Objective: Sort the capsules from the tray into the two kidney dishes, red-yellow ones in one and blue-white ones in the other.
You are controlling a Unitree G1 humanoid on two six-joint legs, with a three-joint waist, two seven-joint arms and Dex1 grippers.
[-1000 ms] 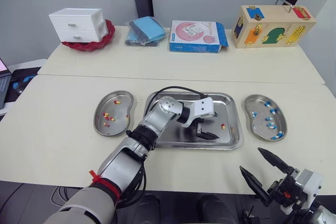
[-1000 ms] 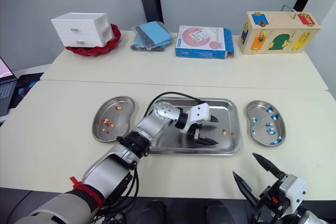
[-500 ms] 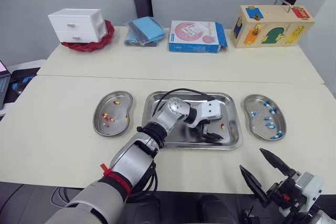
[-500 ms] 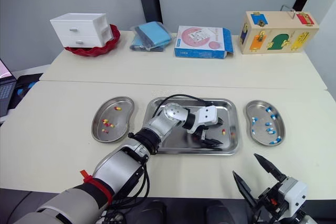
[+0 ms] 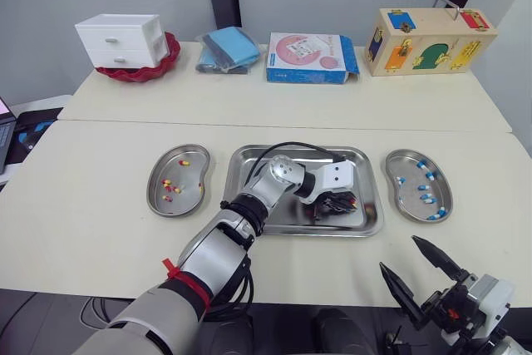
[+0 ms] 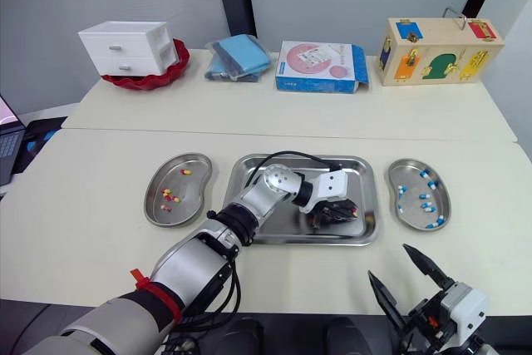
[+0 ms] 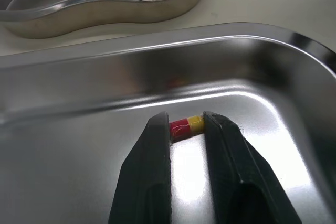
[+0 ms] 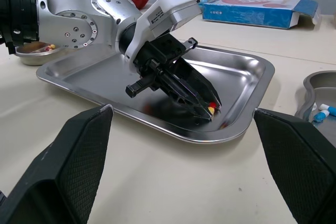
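Fingers (image 5: 434,255) of the right gripper (image 5: 397,253) are spread wide, hovering by the cream table's (image 5: 100,230) near edge, while the left gripper (image 7: 185,119) has its black tips pinched narrow onto a small red-yellow capsule (image 7: 187,125) lying on the floor of the shiny rectangular steel tray (image 5: 357,155), by its right wall. Tip-only pinch on a slick round thing, so I reckon it could squirt out on the lift or drop on the way to the steel kidney dish (image 5: 193,176) with red-yellow ones past the tray's left end. Left wrist view gives the contact up close; head views lay out the route instead.
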